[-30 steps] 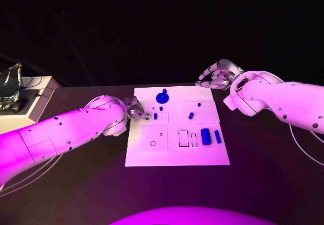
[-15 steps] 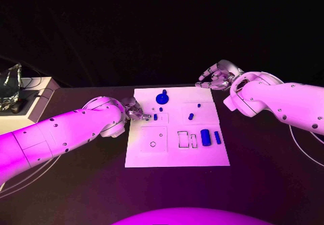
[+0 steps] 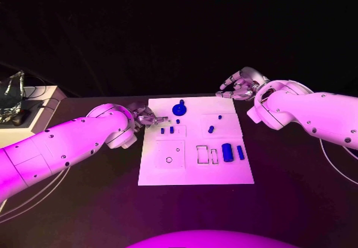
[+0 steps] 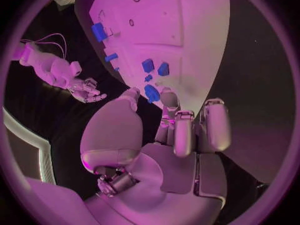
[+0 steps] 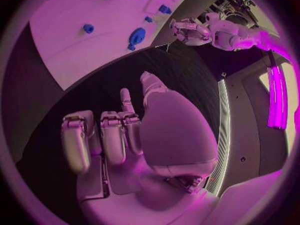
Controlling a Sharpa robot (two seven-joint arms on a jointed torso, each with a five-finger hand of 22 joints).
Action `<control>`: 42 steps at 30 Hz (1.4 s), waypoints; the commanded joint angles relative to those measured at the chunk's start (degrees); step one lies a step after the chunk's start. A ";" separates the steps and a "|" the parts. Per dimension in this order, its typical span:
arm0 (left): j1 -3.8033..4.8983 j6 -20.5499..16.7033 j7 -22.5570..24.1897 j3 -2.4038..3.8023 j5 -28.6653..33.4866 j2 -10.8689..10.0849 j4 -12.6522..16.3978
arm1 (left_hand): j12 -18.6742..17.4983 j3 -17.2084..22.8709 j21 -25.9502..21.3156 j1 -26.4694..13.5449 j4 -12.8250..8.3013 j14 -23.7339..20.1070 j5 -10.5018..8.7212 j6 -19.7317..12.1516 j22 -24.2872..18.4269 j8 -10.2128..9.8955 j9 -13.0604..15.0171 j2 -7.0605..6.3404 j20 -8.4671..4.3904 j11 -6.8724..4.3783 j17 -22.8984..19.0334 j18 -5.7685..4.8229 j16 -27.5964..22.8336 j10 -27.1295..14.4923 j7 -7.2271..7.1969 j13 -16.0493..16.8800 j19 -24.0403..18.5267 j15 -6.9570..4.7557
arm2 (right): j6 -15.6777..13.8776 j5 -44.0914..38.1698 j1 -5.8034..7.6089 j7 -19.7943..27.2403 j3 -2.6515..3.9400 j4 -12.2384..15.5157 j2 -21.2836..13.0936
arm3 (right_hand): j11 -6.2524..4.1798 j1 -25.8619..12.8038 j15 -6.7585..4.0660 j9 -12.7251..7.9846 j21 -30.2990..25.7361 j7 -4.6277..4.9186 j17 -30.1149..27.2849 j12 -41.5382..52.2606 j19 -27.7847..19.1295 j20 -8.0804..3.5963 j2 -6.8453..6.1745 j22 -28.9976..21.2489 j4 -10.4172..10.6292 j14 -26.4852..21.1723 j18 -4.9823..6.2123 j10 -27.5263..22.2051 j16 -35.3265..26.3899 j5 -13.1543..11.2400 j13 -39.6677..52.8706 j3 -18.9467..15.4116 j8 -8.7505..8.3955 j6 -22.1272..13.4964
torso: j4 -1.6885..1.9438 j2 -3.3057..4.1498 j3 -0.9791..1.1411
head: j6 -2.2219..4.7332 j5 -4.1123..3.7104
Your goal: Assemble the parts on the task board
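Blue parts [image 3: 226, 151] sit on the board [image 3: 195, 173], several just past the left robot hand [image 3: 146, 120], whose grip I can't tell. Right robot hand [image 3: 240, 86] hangs loose, empty. I'd approach slowly, square.

Magenta light washed the dark tabletop [image 3: 89, 206]; behind it all was black. A pale box [image 3: 30, 111] stood at the left.
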 commanded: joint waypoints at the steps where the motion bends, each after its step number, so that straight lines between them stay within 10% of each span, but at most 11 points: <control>1: -0.33 -3.31 4.46 0.77 3.18 -0.33 0.37 | -4.38 -0.45 -2.90 1.80 -0.08 3.91 0.08 -3.22 -4.93 -1.12 -1.01 1.24 0.58 1.18 9.32 0.84 -2.22 -5.17 1.27 -6.18 -3.33 1.25 | -0.10 -0.68 -0.01 0.58 0.01 0.07 -0.18 | -0.17 -0.62 -0.42 0.06 -0.13 0.05 14.83 -0.33 5.78 -0.44 -0.16 14.77 0.00 5.91 -0.69 4.79 0.28 -0.01 13.85 0.37 0.30 -0.49 | 0.00 0.01 0.02 | 0.10 -0.16; 4: -0.52 -5.25 9.69 1.29 4.50 -0.38 0.09 | -5.40 3.34 -9.08 10.65 -0.18 0.23 0.66 -6.79 -14.32 -1.02 -2.46 1.27 2.00 2.69 2.76 2.74 -6.25 -10.25 2.91 -7.11 -9.57 2.66 | -0.46 -0.53 -0.01 0.87 0.01 0.07 -0.34 | -0.17 -0.62 -0.42 0.06 -0.13 0.05 14.83 -0.33 5.78 -0.44 -0.16 14.77 0.00 5.91 -0.69 4.79 0.28 -0.01 13.85 0.37 0.30 -0.49 | 0.03 -0.02 0.06 | 0.24 -0.24; 6: -0.56 -6.04 13.48 1.45 5.09 -0.21 -0.28 | -8.47 8.02 -21.87 16.98 -0.60 -10.00 0.85 -8.96 -32.03 -2.10 -4.84 0.38 3.13 3.84 -11.80 6.05 -16.32 -16.27 4.06 -9.14 -22.13 3.81 | -0.76 -0.32 -0.01 1.22 0.01 0.04 -0.39 | -0.17 -0.64 -0.41 0.14 -0.21 0.06 14.66 -0.51 5.74 -0.44 -0.24 14.72 0.00 5.87 -0.67 4.62 0.22 0.00 13.68 0.40 0.31 -0.58 | -0.01 -0.03 0.07 | 0.28 -0.27; 8: -0.59 -6.74 18.27 1.57 5.20 0.22 -0.97 | -13.67 17.06 -26.90 24.49 -0.83 -24.02 0.41 -9.45 -34.63 -3.49 -8.38 -2.50 4.25 5.34 -26.23 6.14 -28.15 -20.21 5.46 -13.55 -25.90 5.40 | -1.20 0.12 -0.01 1.86 0.01 -0.04 -0.41 | -0.19 -0.45 -0.42 0.19 -0.47 0.05 14.50 -2.43 5.62 -0.44 -0.13 14.56 -0.06 5.83 -0.60 2.90 0.17 0.13 11.94 0.58 0.32 -0.63 | -0.11 0.02 0.07 | 0.44 -0.31; 10: -0.60 -7.11 23.09 1.66 3.97 0.87 -1.91 | -17.82 22.59 -28.14 27.99 -2.22 -26.77 -0.04 -9.67 -35.18 -4.45 -10.92 -4.79 4.84 6.11 -28.42 6.09 -30.31 -21.75 5.84 -17.26 -27.08 5.89 | -1.79 0.72 -0.01 2.83 0.01 -0.17 -0.38 | -0.30 0.03 -0.53 0.44 -1.60 -0.05 13.20 -6.62 5.11 -0.53 -0.12 13.91 -0.05 5.51 -0.32 -0.60 -0.30 0.24 8.21 1.23 0.46 -0.69 | -0.16 0.04 0.04 | 0.61 -0.35; 21: -0.18 -2.91 32.04 0.77 -12.80 5.60 -7.29 | -26.97 25.82 -23.90 25.87 -6.19 -26.51 -3.88 -5.06 -31.65 -9.29 -20.79 -8.42 5.78 6.57 -32.07 6.20 -26.49 -21.06 3.77 -27.24 -28.67 6.37 | -3.24 1.23 -0.01 7.43 -0.03 -0.69 0.16 | -1.31 2.37 -1.58 1.92 -6.10 -0.67 8.21 -46.90 3.37 -1.54 -2.96 11.50 -0.10 4.41 0.70 -19.48 -2.54 0.52 -27.63 9.75 0.88 -0.67 | -0.10 0.17 0.11 | 1.35 -0.70; 42: 2.08 6.14 25.52 -2.55 -28.10 11.55 -12.71 | -29.64 22.07 -19.93 23.84 -7.05 -21.09 -3.68 -0.90 -28.47 -11.96 -25.12 -8.52 6.04 6.67 -30.46 5.97 -15.68 -21.89 2.75 -31.45 -25.32 6.48 | -3.43 -2.43 -0.02 8.52 -0.04 -0.48 0.68 | -0.94 0.78 -1.30 3.02 -6.47 -0.43 8.29 -60.81 3.43 -1.42 -5.79 11.54 -0.32 4.45 0.73 -18.66 -2.53 0.33 -40.26 16.07 0.81 -0.42 | -0.37 0.52 0.23 | 1.38 -0.77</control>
